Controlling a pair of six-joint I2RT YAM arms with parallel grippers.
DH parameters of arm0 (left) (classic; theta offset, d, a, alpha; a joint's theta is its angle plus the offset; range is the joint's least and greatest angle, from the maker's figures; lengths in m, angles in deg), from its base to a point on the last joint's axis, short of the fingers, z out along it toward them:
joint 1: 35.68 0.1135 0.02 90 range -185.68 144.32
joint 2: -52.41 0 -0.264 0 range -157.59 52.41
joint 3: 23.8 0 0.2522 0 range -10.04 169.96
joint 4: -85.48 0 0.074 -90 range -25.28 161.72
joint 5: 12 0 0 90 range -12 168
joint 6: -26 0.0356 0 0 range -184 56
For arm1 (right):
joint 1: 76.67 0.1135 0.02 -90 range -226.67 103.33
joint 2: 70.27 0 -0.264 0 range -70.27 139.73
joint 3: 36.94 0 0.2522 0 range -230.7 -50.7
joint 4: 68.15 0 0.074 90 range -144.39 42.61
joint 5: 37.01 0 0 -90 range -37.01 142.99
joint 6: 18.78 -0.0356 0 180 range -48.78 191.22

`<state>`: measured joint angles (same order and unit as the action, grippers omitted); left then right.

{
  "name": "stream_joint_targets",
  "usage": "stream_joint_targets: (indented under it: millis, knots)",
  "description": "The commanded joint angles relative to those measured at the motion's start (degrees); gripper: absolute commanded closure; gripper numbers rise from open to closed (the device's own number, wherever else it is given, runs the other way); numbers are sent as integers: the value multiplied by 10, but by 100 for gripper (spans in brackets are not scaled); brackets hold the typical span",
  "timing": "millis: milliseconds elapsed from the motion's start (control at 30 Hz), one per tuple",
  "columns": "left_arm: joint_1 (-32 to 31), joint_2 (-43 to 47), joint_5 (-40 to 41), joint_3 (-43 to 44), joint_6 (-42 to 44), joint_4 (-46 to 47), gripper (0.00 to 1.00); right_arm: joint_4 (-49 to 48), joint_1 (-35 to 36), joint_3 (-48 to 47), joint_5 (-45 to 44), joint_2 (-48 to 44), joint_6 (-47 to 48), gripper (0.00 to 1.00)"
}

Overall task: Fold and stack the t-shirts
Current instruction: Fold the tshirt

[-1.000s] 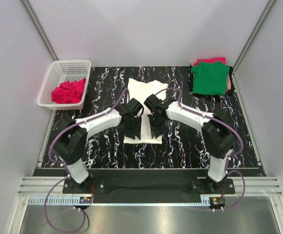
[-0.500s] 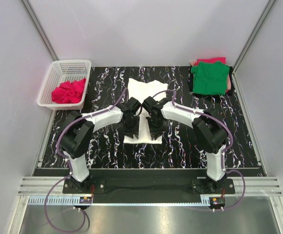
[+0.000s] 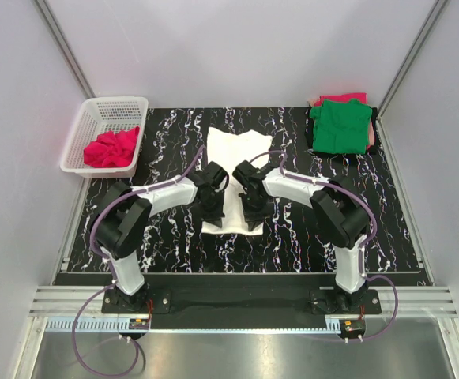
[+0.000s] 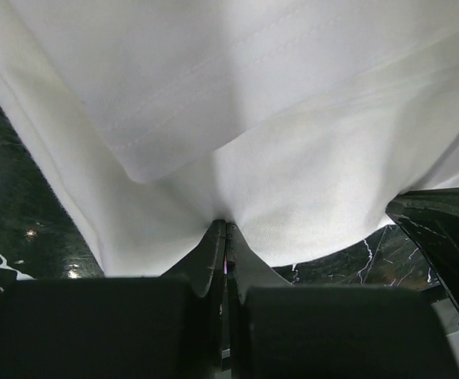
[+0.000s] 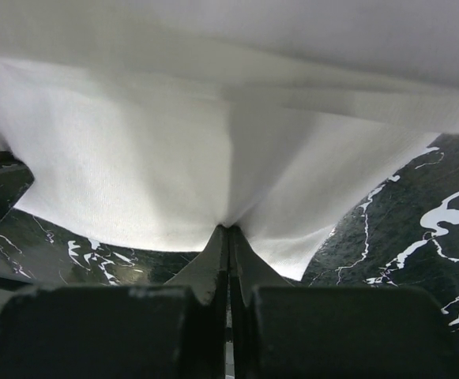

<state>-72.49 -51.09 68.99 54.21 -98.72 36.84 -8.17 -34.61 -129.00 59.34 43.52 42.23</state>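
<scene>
I see white t-shirt (image 3: 235,146) lying at centre of black marbled table (image 3: 158,237), folded narrow, wider at far end. Both arms bend inward; left gripper (image 4: 225,229) and right gripper (image 5: 229,230) sit at near hem, jaws pinched closed on white cloth.

Plain pale walls (image 3: 237,47) enclose a black, white-veined marble table (image 3: 174,142) fronted by an aluminium rail (image 3: 419,301).

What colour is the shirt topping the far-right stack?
Green: the folded green cotton t-shirt, clearest from the top external view.
</scene>
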Motion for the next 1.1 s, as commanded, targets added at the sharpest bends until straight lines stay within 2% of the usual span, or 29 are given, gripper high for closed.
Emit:
stream_joint_targets:
  millis: [0, 400, 633, 867, 900, 933, 967, 1067]
  knots:
    - [-24, -1, -11, -54, -10, 12, 100, 10, 0, 39, 4, -8, -12, 100]
    - [-60, 37, -16, -114, -32, 29, 100, 17, 7, 114, 18, -71, -40, 100]
    - [-69, 88, -23, -152, -40, 27, 100, 31, 21, 155, 24, -116, -60, 100]
    - [-79, 144, -31, -186, -59, 26, 100, 39, 32, 156, 24, -133, -77, 100]
    - [-79, 146, -32, -185, -57, 25, 95, 41, 32, 154, 23, -133, -76, 100]
    - [-79, 146, -29, -184, -54, 23, 87, 47, 32, 146, 8, -132, -76, 93]
    - [-80, 150, -26, -174, -53, 17, 71, 50, 32, 141, -4, -140, -76, 89]
    - [-77, 169, 0, -138, -47, -10, 51, 66, 32, 103, -48, -175, -68, 80]
